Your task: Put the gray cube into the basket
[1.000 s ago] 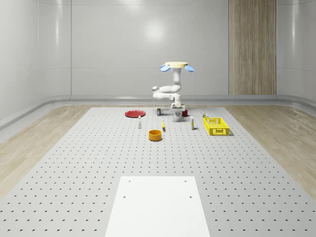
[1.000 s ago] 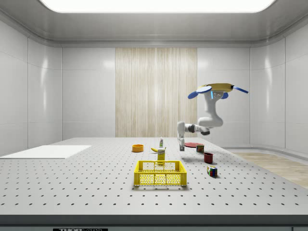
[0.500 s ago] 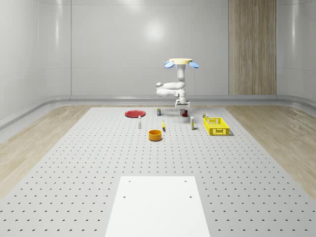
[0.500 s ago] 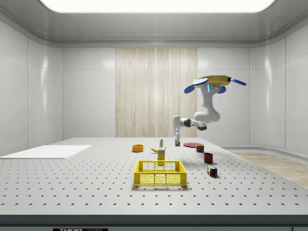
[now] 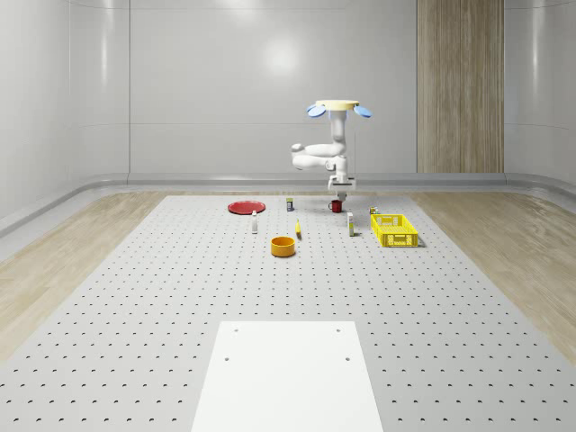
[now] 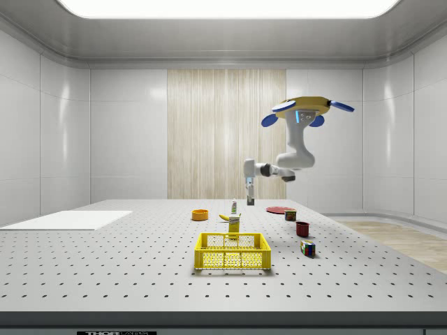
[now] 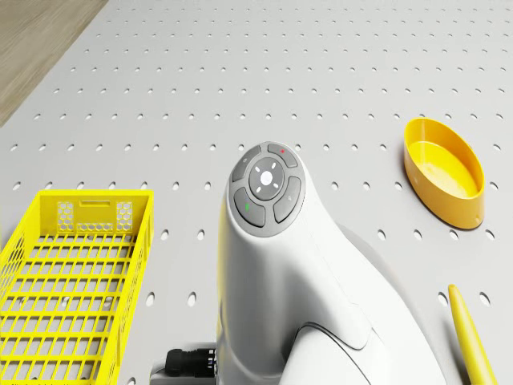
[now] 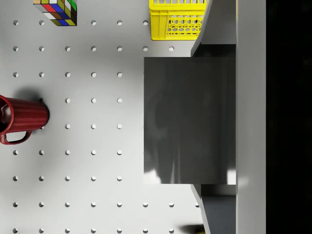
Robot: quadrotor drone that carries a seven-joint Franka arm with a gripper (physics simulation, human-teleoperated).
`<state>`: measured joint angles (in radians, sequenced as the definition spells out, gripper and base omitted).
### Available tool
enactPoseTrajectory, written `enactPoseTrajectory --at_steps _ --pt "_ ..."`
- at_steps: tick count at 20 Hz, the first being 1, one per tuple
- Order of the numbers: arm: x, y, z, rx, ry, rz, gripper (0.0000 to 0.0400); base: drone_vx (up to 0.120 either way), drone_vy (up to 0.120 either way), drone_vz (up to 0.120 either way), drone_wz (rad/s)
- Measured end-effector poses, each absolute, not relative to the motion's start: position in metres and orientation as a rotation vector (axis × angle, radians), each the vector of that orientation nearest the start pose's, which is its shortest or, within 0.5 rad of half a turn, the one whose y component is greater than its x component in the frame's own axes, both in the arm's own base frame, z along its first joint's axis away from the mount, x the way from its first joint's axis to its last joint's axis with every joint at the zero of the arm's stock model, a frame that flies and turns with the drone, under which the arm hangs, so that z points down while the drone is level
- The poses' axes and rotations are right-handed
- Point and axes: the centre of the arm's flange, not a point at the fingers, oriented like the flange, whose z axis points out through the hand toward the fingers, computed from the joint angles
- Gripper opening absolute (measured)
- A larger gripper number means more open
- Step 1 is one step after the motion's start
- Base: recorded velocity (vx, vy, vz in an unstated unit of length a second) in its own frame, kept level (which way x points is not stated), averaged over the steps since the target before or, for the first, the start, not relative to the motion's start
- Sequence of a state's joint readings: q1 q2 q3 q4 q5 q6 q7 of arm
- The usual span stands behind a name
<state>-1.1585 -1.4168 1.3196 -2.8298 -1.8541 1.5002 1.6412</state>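
The gray cube (image 8: 190, 119) sits clamped between my two fingers (image 8: 214, 29) in the wrist view, held well above the table. My gripper (image 5: 340, 191) (image 6: 250, 201) (image 8: 217, 122) is shut on it and points down. The drone (image 5: 338, 108) (image 6: 307, 110) hovers over the far part of the perforated table, near the red mug (image 5: 336, 206). The yellow basket (image 5: 394, 229) (image 6: 232, 251) (image 7: 72, 289) (image 8: 176, 19) stands on the table to the whole-scene view's right of the gripper, nearer that camera.
A red mug (image 8: 22, 119) and a Rubik's cube (image 8: 57, 10) (image 6: 307, 248) lie below the gripper. An orange bowl (image 5: 283, 246) (image 7: 445, 170), a banana (image 7: 469, 341), a red plate (image 5: 245, 207) and small bottles stand on the table. A white panel (image 5: 288, 373) lies at the near edge.
The drone and arm have shifted toward the whole-scene view's right, and the gripper has risen off the table with the cube in it. In the side view it moved left, toward the basket.
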Motion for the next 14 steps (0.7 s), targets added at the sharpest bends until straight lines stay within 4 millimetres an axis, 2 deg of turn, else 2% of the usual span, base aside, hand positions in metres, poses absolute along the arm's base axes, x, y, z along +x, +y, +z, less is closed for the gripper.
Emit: enactPoseTrajectory --at_steps 6,14 --pt "0.3188 0.0099 0.5047 0.001 -0.002 0.785 0.0250 0.000 0.120 0.000 0.000" --pt "0.3188 0.0100 0.5047 0.001 -0.002 0.785 0.0250 0.115 0.120 0.000 0.000"
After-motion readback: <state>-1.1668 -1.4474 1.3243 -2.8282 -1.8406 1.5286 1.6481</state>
